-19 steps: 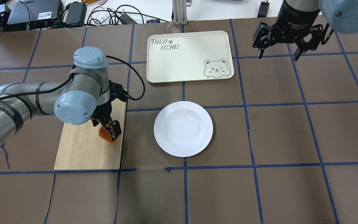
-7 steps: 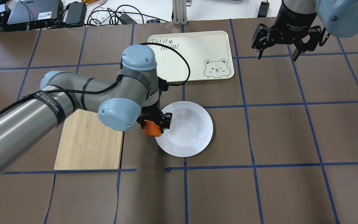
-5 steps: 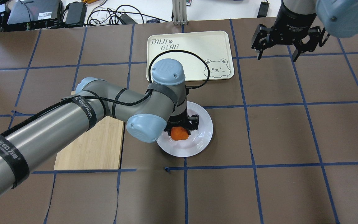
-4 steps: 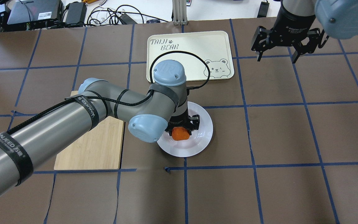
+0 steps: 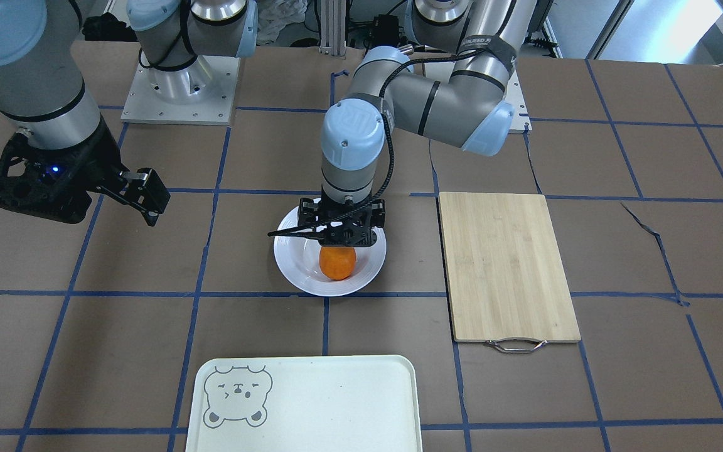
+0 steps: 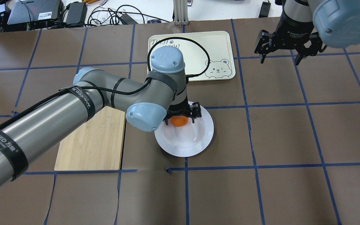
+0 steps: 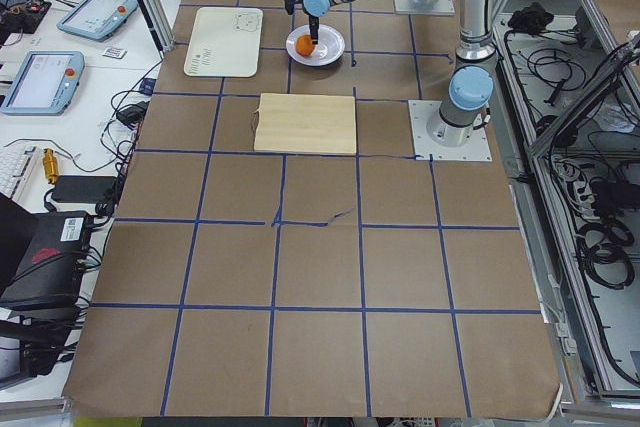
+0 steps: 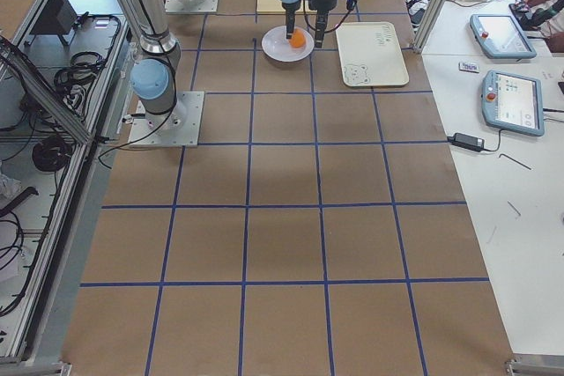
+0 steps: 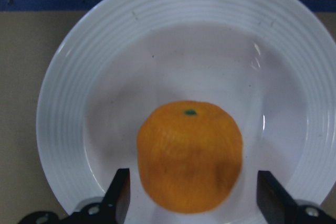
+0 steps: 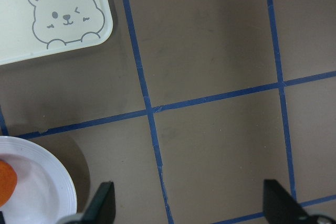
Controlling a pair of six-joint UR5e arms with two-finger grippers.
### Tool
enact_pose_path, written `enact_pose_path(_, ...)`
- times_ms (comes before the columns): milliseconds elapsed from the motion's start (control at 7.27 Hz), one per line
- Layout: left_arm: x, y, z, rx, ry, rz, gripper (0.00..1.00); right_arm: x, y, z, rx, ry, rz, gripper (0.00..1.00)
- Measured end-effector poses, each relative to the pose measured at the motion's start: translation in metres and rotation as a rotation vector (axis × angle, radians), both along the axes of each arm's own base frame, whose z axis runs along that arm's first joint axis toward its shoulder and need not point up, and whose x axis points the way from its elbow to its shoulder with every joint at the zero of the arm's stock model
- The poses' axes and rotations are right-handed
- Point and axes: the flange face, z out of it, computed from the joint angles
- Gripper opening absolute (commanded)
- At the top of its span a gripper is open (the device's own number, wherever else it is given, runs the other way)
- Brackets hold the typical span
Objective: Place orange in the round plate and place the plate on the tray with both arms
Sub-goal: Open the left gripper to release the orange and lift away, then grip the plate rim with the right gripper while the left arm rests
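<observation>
The orange (image 9: pixel 189 156) lies in the sunken centre of the round white plate (image 9: pixel 68 103), which rests on the table mid-way (image 6: pixel 186 147). My left gripper (image 6: pixel 181 114) hangs just above the orange (image 5: pixel 337 262), open, and a gap shows on both sides between its fingers and the fruit. The cream tray (image 6: pixel 192 43) with the bear face lies beyond the plate and holds nothing. Off to the far right, my right gripper (image 6: pixel 280 59) hovers open above the table; the plate's edge (image 10: pixel 47 192) and the tray's corner (image 10: pixel 52 3) show in its wrist view.
A bamboo cutting board (image 6: pixel 89 147) with a metal handle (image 5: pixel 515 344) lies beside the plate on my left side. Brown paper with blue tape lines covers the table. Cables and devices sit past the far edge.
My left gripper carried the orange from the cutting board to the plate, lowered it into the centre and opened. The right gripper has barely shifted.
</observation>
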Motion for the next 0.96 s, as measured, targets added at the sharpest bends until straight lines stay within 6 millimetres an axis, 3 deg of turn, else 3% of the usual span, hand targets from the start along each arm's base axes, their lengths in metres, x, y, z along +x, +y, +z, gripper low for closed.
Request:
enact_pose_path(275,0.047,-0.025,0.056,0.018,0.016,0.029,1.0,0.0,0.0,-0.006,0.014,-0.004,0.0,1.0)
enact_pose_path(550,0.096,-0.035,0.153,0.007,0.029,0.011,1.0,0.004,-0.004,-0.04,0.062,-0.04,0.006,1.0)
enact_pose_path(688,0.109,-0.031,0.203,-0.022,0.037,-0.003,1.0,0.009,-0.006,-0.061,0.073,-0.093,0.008,1.0)
enact_pose_path(826,0.114,-0.022,0.239,-0.062,0.043,-0.016,1.0,0.016,-0.004,-0.082,0.079,-0.154,0.016,1.0)
enact_pose_path(963,0.117,-0.014,0.257,-0.091,0.038,-0.03,1.0,0.021,0.002,-0.107,0.082,-0.207,0.045,1.0)
